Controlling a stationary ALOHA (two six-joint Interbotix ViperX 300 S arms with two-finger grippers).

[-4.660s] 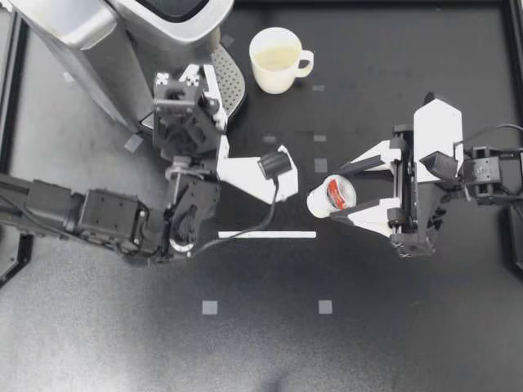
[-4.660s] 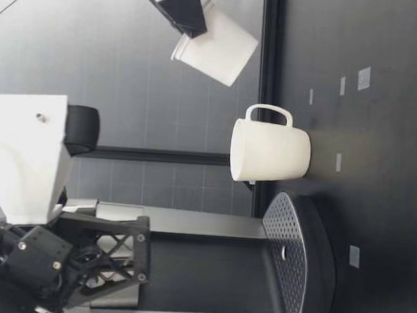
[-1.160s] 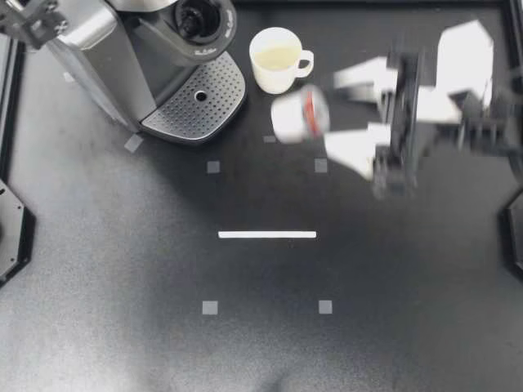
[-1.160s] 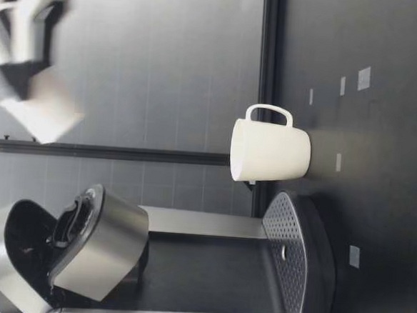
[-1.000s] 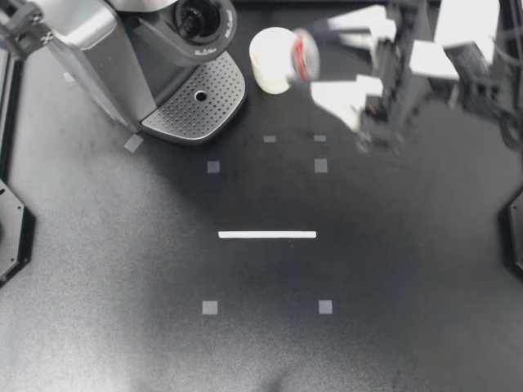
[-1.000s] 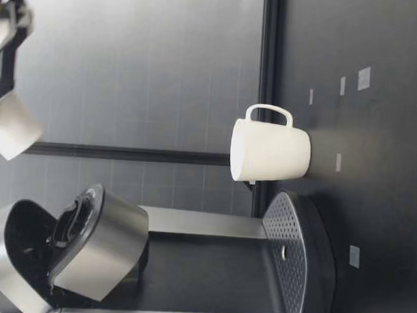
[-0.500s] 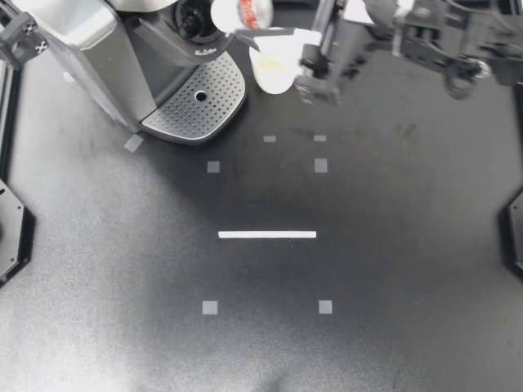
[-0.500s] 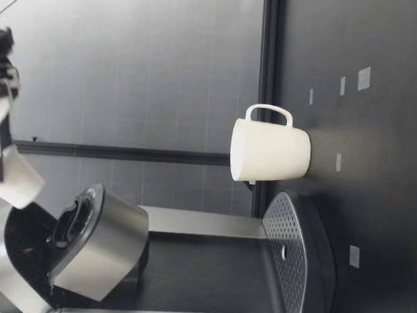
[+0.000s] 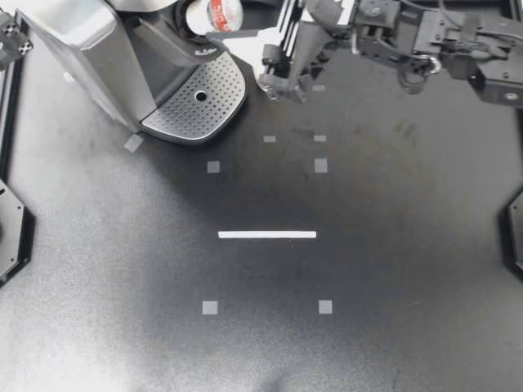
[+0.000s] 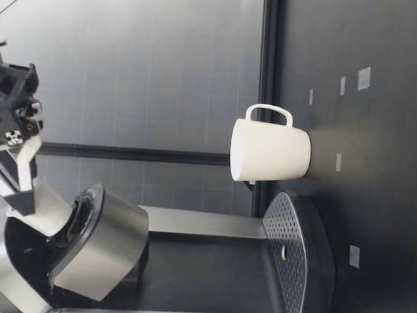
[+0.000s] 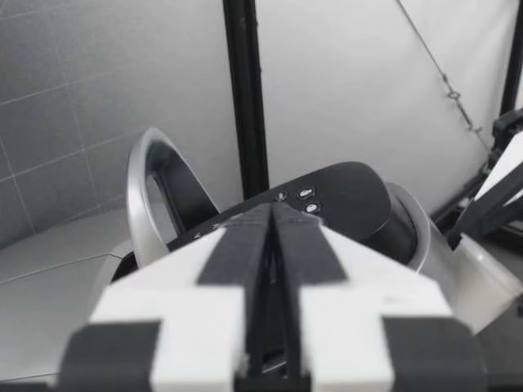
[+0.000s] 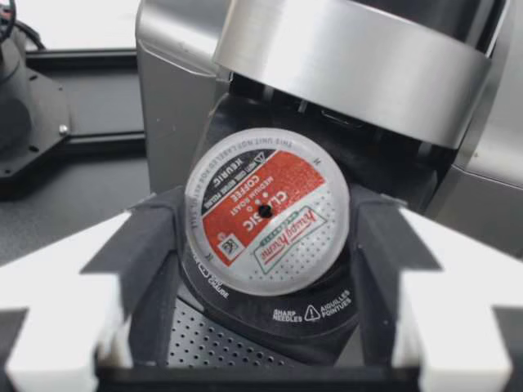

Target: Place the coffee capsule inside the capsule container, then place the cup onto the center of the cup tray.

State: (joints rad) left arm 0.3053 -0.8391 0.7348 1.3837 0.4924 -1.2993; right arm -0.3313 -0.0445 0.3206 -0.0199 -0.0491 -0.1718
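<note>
A coffee machine [image 9: 106, 49] is sitting on a black table. Beside its perforated cup tray [image 9: 200, 98], the white cup [image 10: 269, 153] is standing on the table, not yet on the tray. Farther back, my right gripper [image 9: 235, 20] is pinching the coffee capsule [image 9: 222, 12] at the mouth of the machine's open capsule container [image 12: 270, 314], not yet let go. Off the machine's other side, my left gripper [image 11: 274, 245] is hovering empty, pressed together.

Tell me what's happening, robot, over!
Left gripper: jaws shut, empty. Right gripper: jaws shut on coffee capsule, at the open capsule container. Mug on table, off cup tray. Lid raised, nothing blocking.
</note>
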